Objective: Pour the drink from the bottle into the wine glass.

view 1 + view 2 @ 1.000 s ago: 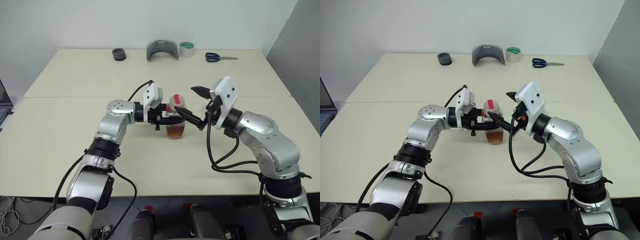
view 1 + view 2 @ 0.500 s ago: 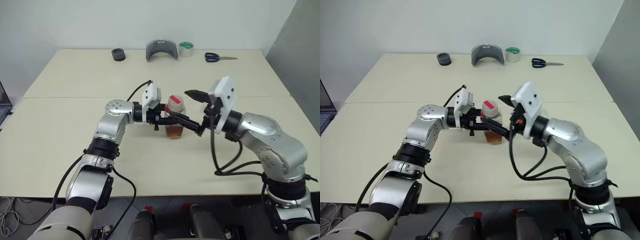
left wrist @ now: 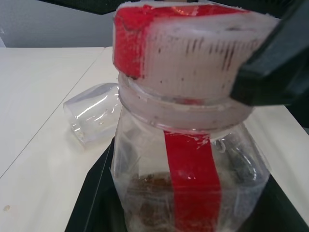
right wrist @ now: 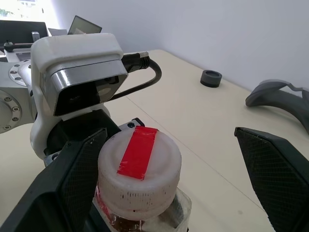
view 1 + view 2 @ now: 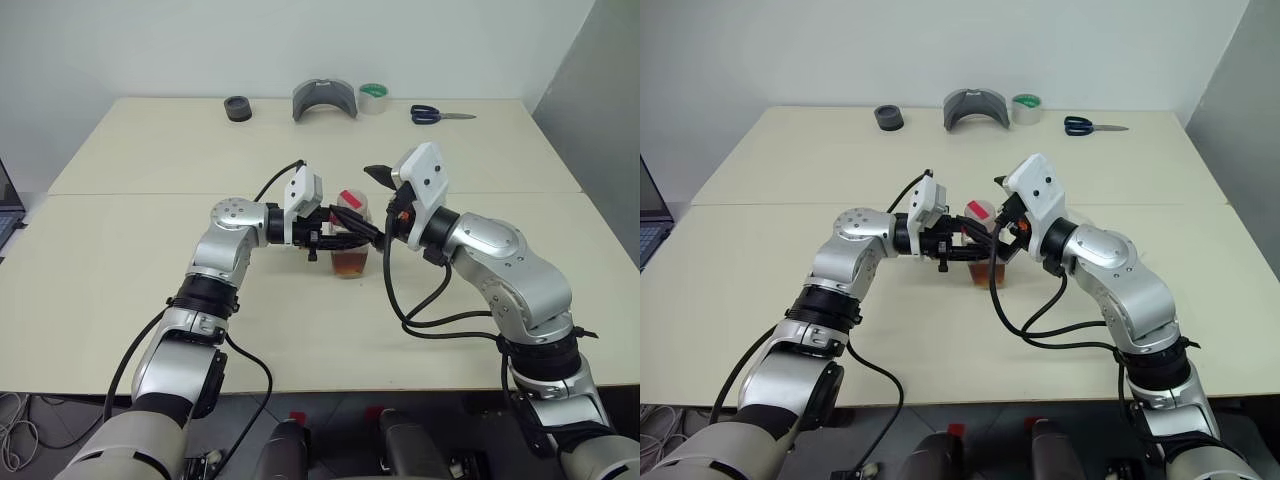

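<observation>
Left eye view: on the far edge of the cream table point(image 5: 150, 160), from left to right, lie a black ring-shaped roll point(image 5: 238, 108), a grey curved part point(image 5: 324, 98), a roll of green tape point(image 5: 373, 97) and blue-handled scissors point(image 5: 436, 115).

Near the middle of the table, the left gripper point(image 5: 335, 238) points right, roughly level, with its jaws pinching the bottle point(image 5: 351, 235) across the clear body. The bottle stands upright. The drink point(image 5: 351, 263), an amber liquid, fills only the lowest part of it. A red label strip point(image 3: 193, 186) runs vertically down the clear wall, and the white cap point(image 4: 139, 175) carries a red strip across its top.

The right gripper point(image 4: 174, 174) reaches in from the right at the height of the cap. Its jaws are spread wide. In the right wrist view, one black finger point(image 4: 72, 179) stands just beside the cap on one side, and the other finger point(image 4: 277, 176) stands well apart from the cap on the other side. Whether the nearer finger touches the cap cannot be told.

In the left wrist view, a clear colourless glass item point(image 3: 94, 116) lies on its side on the table behind the bottle, apart from it. Its stem and foot cannot be made out.
</observation>
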`<state>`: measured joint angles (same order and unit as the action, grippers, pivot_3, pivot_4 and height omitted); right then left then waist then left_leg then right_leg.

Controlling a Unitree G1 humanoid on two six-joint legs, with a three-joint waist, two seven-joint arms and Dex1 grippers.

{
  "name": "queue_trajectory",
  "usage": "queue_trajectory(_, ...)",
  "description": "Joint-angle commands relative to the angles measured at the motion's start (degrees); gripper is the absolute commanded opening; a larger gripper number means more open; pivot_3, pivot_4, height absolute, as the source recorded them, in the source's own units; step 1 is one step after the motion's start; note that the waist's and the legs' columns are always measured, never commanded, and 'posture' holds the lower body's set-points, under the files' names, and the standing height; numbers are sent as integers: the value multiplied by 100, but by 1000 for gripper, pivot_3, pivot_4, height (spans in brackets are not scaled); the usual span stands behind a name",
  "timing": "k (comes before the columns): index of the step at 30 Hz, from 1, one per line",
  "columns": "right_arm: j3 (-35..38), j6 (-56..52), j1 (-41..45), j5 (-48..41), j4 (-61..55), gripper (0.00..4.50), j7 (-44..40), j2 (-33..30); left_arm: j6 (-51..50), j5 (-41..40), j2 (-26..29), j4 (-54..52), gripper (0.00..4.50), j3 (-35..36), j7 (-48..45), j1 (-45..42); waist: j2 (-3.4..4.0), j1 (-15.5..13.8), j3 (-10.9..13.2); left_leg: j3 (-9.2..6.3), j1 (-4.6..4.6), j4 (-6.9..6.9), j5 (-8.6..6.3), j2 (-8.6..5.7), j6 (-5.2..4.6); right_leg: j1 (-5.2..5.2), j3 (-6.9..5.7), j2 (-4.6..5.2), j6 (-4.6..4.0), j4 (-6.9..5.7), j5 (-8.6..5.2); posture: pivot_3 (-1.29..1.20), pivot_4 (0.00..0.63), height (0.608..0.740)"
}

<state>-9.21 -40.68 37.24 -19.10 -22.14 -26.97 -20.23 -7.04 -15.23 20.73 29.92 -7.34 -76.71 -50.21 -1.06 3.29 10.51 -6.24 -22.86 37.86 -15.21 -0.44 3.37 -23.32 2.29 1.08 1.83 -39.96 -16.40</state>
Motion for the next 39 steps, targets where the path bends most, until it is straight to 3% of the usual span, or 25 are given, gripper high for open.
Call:
queue_trajectory(1,249,1,36,23,-186,4500,57,-89,123,-65,23,-120,1797,107,-18,-182,0,0,0,0,0,0,0,0,0,0,0,0,0,0,0,0,150,740)
queue_trajectory(8,591,-381,-48,-411,-446,4500,56,-66,151,-54,13,-73,1797,105,-25,-198,0,0,0,0,0,0,0,0,0,0,0,0,0,0,0,0,150,740)
queue_trajectory(29,523,-499,-201,-545,-613,4500,-3,-285,185,-70,21,-53,1797,125,-15,-214,0,0,0,0,0,0,0,0,0,0,0,0,0,0,0,0,150,740)
queue_trajectory(39,877,-986,-65,-1398,-727,4500,-43,-60,168,-75,14,-82,1797,130,15,-198,0,0,0,0,0,0,0,1,0,0,0,0,0,0,0,0,150,740)
